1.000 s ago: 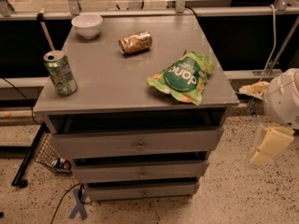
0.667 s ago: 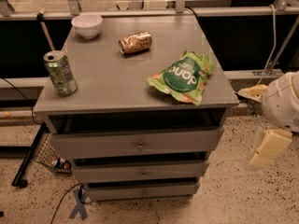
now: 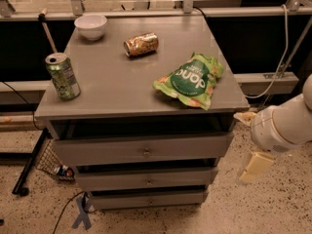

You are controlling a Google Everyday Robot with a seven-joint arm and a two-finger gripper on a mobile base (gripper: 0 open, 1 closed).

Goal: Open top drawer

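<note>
A grey cabinet [image 3: 117,94] is seen from above and in front, set on a speckled floor [image 3: 273,208]. The top drawer [image 3: 107,151] is found directly under the cabinet's flat top, with a dark gap shown between the top and the drawer's front panel. It is the widest and tallest of three grey fronts. A small round metal knob [image 3: 146,153] is fixed at the centre of the panel. The middle drawer [image 3: 112,180] and the bottom drawer [image 3: 122,199] are stacked below it, each with a shorter front. On the cabinet top, a white bowl [image 3: 90,26] is placed at the far left corner, and a brown can [image 3: 141,44] is laid on its side near it. A green can [image 3: 62,75] is stood upright by the left edge, and a green snack bag [image 3: 191,80] is laid flat towards the right front corner. The gripper [image 3: 253,162] is held off the right side of the cabinet, near drawer height, and nothing is touched by it. It is spread wide open. A wire basket [image 3: 48,161] is seen on the floor at the cabinet's left.
</note>
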